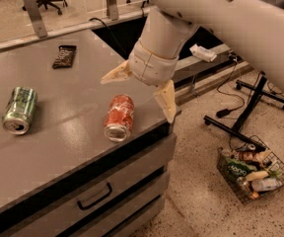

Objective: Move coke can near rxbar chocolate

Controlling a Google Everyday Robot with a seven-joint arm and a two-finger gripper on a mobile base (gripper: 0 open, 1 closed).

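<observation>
Camera view shows a grey worktop [73, 90] with drawers beneath it, seen from above its front edge. The gripper [137, 101] hangs over the front right corner of the worktop on a thick white arm [216, 14]. Its jaws are released and spread wide, one pale finger [115, 75] pointing left and the other finger [166, 100] reaching down toward the right edge.

The coke can [119, 117] lies on its side near the front right corner, its silver end turned to the front edge. It sits under the gap of the spread jaws, closer to the left finger's side, and neither finger touches it. Nothing is held.

The chocolate bar [64, 56] lies flat in its dark wrapper close to the far edge, well apart from the coke can and from the gripper. A green can [19, 109] lies on its side toward the left edge of the worktop, about level with the coke can and apart from it.

On the speckled floor to the right stands a wire basket [230, 174] filled with packets and bottles, near the black legs of a stand [248, 105].
</observation>
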